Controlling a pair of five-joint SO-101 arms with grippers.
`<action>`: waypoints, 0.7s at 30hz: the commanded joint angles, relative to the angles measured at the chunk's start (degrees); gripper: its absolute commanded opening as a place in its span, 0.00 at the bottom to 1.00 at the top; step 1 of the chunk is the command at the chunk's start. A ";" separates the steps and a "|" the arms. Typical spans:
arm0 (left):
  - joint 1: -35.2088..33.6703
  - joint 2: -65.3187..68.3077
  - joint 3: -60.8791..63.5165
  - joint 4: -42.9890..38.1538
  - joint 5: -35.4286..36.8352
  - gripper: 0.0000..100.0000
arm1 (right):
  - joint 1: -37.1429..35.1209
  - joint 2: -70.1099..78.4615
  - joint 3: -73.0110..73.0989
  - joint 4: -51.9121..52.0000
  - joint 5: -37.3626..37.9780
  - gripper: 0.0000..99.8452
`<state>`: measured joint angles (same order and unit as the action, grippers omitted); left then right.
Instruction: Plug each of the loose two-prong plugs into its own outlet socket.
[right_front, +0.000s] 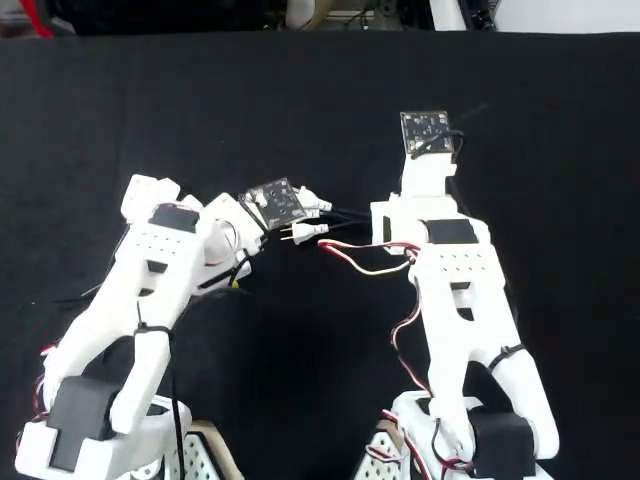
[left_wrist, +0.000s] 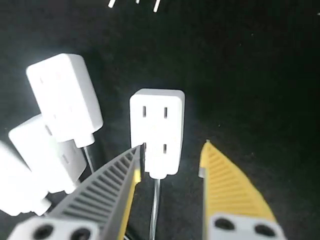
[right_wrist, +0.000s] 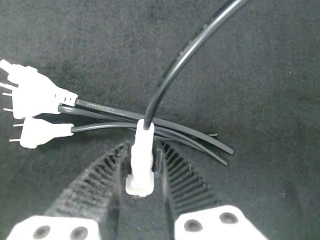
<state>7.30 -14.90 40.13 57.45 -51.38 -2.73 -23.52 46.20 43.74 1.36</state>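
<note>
Your right gripper (right_wrist: 142, 150) clamps plug (right_wrist: 140, 172) by body; left gripper (left_wrist: 172, 147) gapes toward socket (left_wrist: 156, 120), holding nothing. Spare plugs (right_front: 305, 232) lie 9 o'clock of right arm (right_front: 455, 270). Watch: stiff cable (right_wrist: 185, 55) may twist plug, so prongs miss slots.

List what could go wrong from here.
1. The right end effector is shut on a plug whose prongs are hidden, so it may meet the slots misaligned.
2. Its cable crosses the leads of the loose plugs; lifting could drag them.
3. The left end effector is open around a socket, not clamping it. The socket may slide when pushed, and other sockets crowd it.
</note>
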 joint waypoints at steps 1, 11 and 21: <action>-2.95 -1.05 1.80 -6.15 0.00 0.27 | 0.26 -0.22 -0.40 -1.05 0.53 0.01; -4.44 7.47 0.04 -10.37 -2.11 0.28 | 0.26 -0.22 -0.40 -1.05 0.53 0.01; -1.10 11.96 -1.27 -2.81 -2.55 0.14 | 0.35 -0.22 -0.40 -1.05 0.53 0.01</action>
<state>3.43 -2.24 39.60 50.33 -53.41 -2.73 -23.52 46.20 43.74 1.36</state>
